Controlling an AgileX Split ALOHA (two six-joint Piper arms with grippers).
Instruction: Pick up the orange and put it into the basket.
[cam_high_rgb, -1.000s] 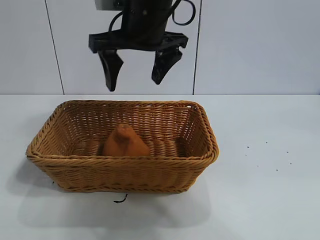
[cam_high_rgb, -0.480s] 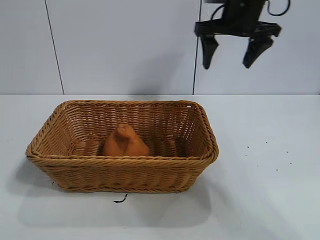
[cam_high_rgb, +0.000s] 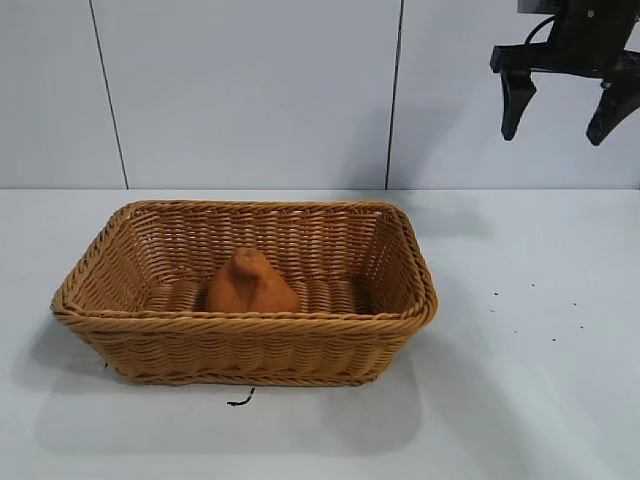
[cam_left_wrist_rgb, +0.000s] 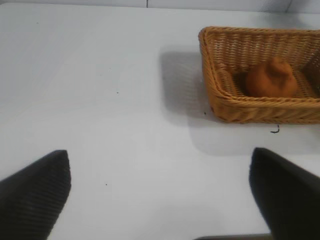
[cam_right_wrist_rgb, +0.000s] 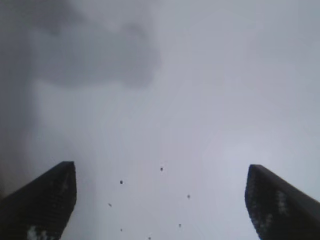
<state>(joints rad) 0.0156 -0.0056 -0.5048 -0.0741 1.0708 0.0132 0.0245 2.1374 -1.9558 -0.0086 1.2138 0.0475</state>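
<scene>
While its fingers stand spread and hold nothing, the right gripper (cam_high_rgb: 562, 118) hangs high above the white table (cam_high_rgb: 530, 380), well apart from the basket (cam_high_rgb: 400, 330). The orange (cam_high_rgb: 250, 285) sits inside it. The left gripper (cam_left_wrist_rgb: 160, 200) waits splayed wide, empty.

The basket (cam_high_rgb: 245, 300) sits on the white table (cam_high_rgb: 520, 400), left of centre. The orange (cam_high_rgb: 250, 285) rests inside it on the woven floor, knobby top up, close to the near wall. At about two o'clock from the basket, high against the pale wall panels (cam_high_rgb: 250, 90), the right claw (cam_high_rgb: 563, 108) hangs with its fingers spread wide and empty, well apart from the basket. Small dark specks (cam_high_rgb: 530, 310) dot the table at three o'clock from the basket.
</scene>
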